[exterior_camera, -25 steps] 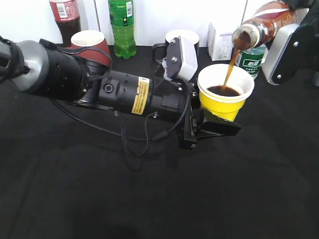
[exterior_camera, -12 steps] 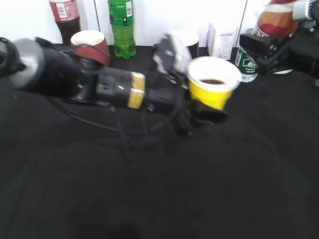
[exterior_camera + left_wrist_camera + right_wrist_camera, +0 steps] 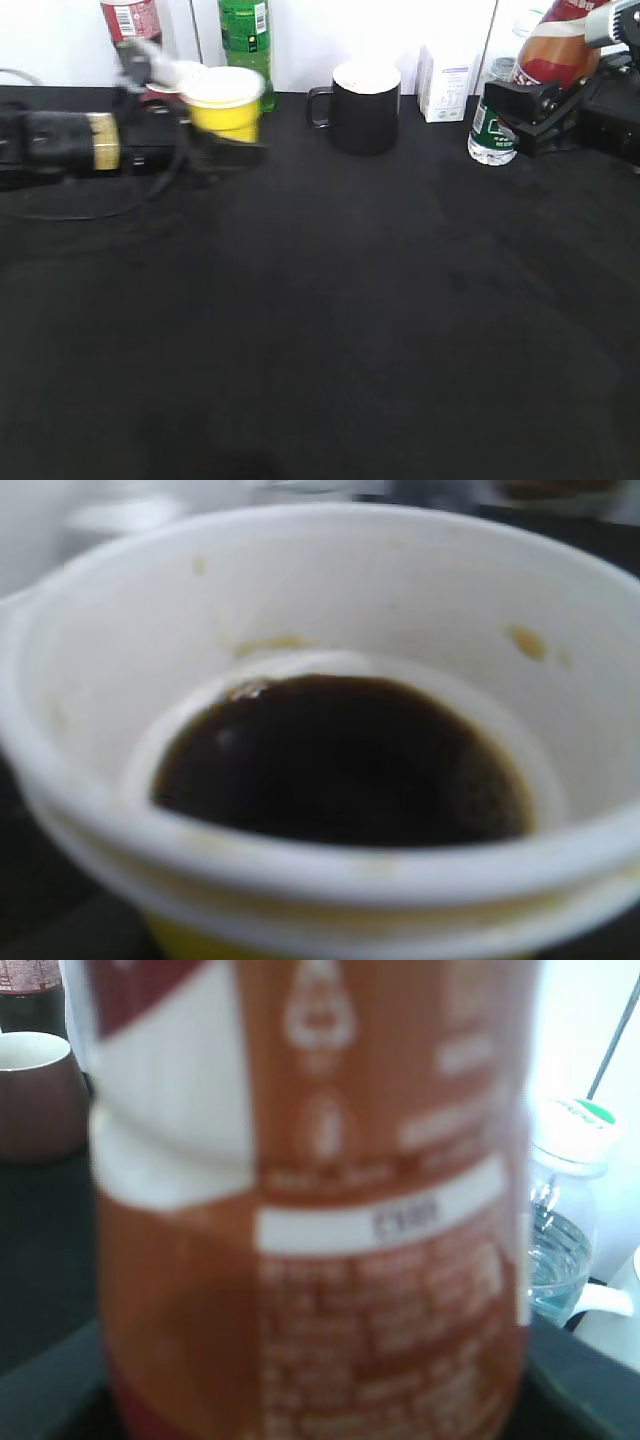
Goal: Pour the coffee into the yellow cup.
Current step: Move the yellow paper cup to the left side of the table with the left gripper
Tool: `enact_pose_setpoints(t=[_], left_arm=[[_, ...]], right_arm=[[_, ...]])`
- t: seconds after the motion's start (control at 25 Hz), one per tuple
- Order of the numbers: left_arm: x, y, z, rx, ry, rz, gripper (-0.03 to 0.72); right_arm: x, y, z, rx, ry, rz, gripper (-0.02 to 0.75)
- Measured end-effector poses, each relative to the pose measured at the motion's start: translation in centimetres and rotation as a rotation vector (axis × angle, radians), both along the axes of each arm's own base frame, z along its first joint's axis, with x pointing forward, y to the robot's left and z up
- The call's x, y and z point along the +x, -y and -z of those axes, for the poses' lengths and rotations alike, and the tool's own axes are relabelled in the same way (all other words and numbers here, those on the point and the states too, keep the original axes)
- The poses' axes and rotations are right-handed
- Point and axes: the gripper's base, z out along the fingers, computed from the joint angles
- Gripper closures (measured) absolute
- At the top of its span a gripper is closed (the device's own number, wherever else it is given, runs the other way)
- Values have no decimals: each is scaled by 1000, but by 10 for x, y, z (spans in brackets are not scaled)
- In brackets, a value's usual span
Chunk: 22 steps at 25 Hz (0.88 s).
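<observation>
I see the coffee bottle (image 3: pixel 556 45) at the far right edge of the table (image 3: pixel 350 330), gripped in my right gripper (image 3: pixel 530 100); its long axis now stands near upright, leaning slightly, with the base down in the closed fingers. A second ago it was tipped over, mouth down, pouring. The yellow cup (image 3: pixel 226 102) is upright, mouth up, carried in my left gripper (image 3: pixel 215 150), whose fingers close around its lower body, though blur hides the contact. It has swung from centre-right to the far left, in front of the green bottle (image 3: pixel 246 30) and beside the maroon mug (image 3: pixel 165 80). My left wrist view shows dark coffee (image 3: pixel 340 760) pooled in its bottom. The black mug (image 3: pixel 362 108) is now uncovered.
</observation>
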Motion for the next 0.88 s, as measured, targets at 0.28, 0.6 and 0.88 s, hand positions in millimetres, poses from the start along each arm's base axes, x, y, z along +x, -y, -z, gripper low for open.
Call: enact_pose_setpoints(t=[0.28, 0.6, 0.88], left_arm=[[-2, -31, 17, 10, 97, -232, 247], [-2, -31, 56, -1, 48, -239, 247], [-2, -31, 62, -18, 65, -224, 197]], right_arm=[[0, 0, 0, 0, -1, 1, 210], [0, 0, 0, 0, -3, 1, 210], [0, 0, 0, 0, -3, 1, 210]])
